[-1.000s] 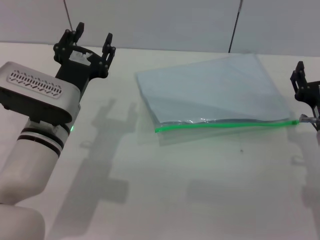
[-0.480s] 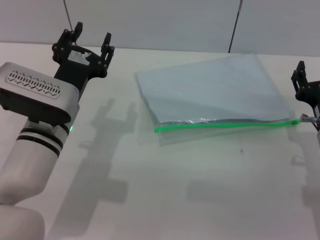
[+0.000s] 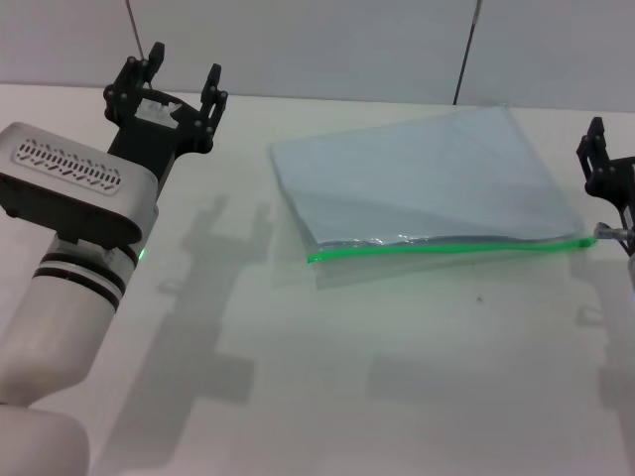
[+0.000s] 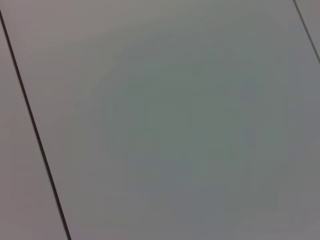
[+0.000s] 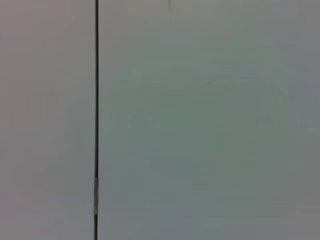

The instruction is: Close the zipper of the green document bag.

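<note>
The green document bag [image 3: 417, 183] lies flat on the white table in the head view, a translucent pale blue-grey pouch turned at a slight angle. Its zipper [image 3: 446, 247] is a bright green strip along the near long edge, running from left to right, with a small grey piece [image 3: 606, 234] at its right end. My left gripper [image 3: 182, 77] is held above the table to the left of the bag, well apart from it, its fingers spread open and empty. My right gripper [image 3: 607, 159] shows only partly at the right edge, just beyond the zipper's right end.
The white table [image 3: 397, 377] stretches in front of the bag, with a grey panelled wall behind it. Both wrist views show only grey wall panels [image 4: 175, 125] [image 5: 210, 125] crossed by dark seams.
</note>
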